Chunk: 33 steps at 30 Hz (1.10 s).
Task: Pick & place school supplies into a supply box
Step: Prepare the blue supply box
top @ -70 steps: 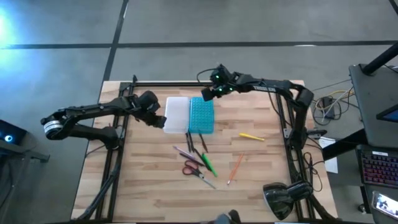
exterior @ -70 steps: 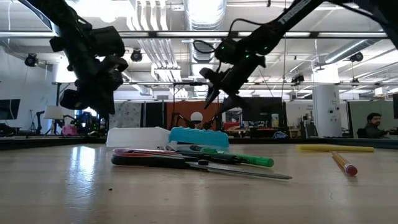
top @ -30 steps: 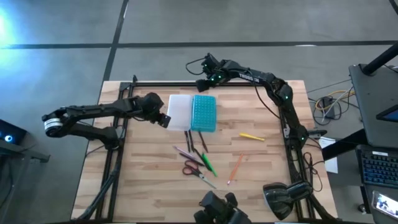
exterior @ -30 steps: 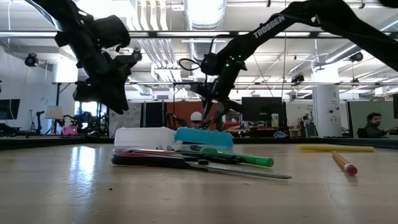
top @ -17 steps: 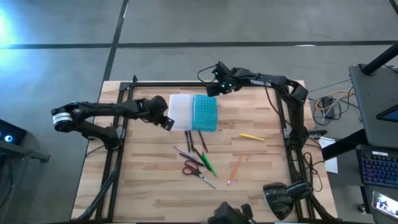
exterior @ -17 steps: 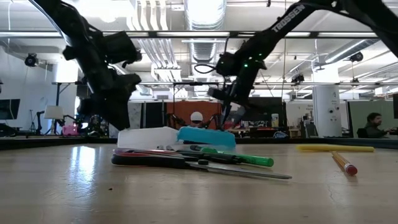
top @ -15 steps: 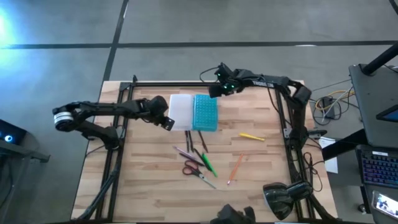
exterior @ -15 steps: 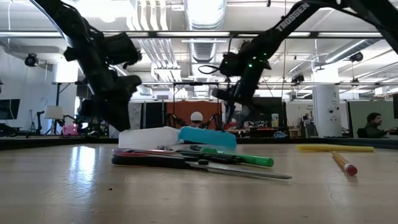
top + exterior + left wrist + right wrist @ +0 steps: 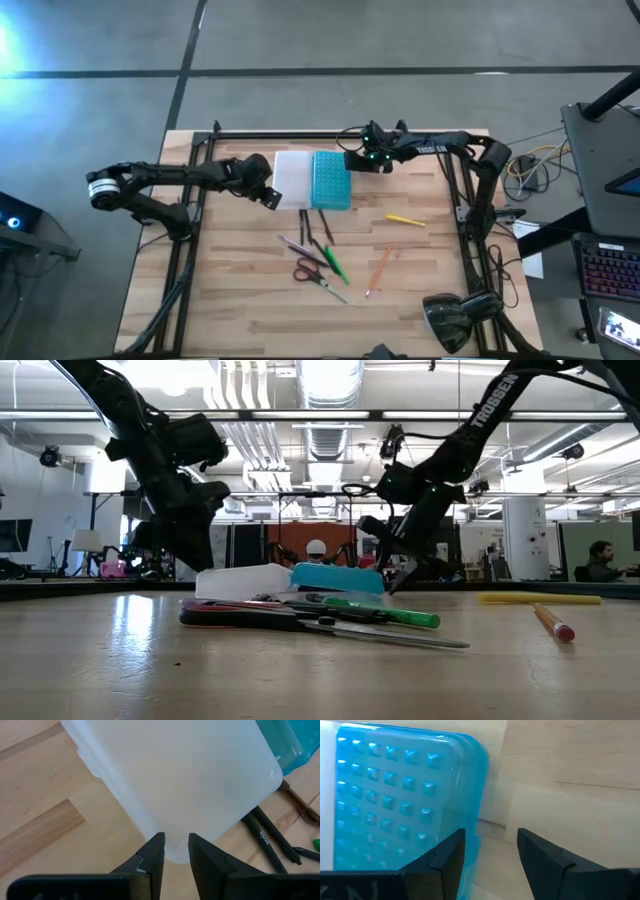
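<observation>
Two grippers flank the supply box [image 9: 312,182]: left gripper [image 9: 173,851] — jaws narrowly parted at its white tray's edge; right gripper [image 9: 490,851] gapes empty beside the turquoise lid [image 9: 402,795]. Scissors [image 9: 318,277] and green marker [image 9: 335,264] lie toward 6 o'clock.

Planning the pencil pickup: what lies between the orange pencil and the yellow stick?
Only bare wood, per the high view: orange pencil, yellow stick.

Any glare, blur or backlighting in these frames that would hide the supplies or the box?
Low view: bright ceiling lights backlight both arms into silhouettes; the table shows a sheen. High view: blue glare in one corner, supplies readable. Left wrist view: whitish tray looks washed out. Right wrist view: turquoise lid slightly soft.
</observation>
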### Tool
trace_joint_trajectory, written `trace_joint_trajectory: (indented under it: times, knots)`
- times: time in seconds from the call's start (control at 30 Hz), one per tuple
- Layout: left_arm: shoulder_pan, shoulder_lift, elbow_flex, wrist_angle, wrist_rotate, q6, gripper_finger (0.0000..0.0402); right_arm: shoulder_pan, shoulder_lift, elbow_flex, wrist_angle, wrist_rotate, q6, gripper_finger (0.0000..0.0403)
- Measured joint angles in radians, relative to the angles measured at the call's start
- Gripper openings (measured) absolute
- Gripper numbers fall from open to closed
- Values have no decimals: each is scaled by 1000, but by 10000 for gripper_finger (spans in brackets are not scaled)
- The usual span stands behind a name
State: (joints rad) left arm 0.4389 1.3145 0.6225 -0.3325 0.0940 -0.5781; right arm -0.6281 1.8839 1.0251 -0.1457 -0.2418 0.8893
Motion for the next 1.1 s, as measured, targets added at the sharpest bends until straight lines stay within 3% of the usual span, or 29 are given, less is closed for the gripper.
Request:
trace_joint_trajectory:
  times: [0.3, 0.67, 1.1]
  knots:
    - [0, 1, -15, -14, 2, 5, 76, 0, 2, -31, 168, -77, -33, 172]
    - [0, -3, -97, 26, 24, -29, 76, 2, 3, -19, 189, -125, -79, 173]
    - [0, -11, -124, 50, 58, -49, 76, -1, -65, -19, 141, 2, -134, 174]
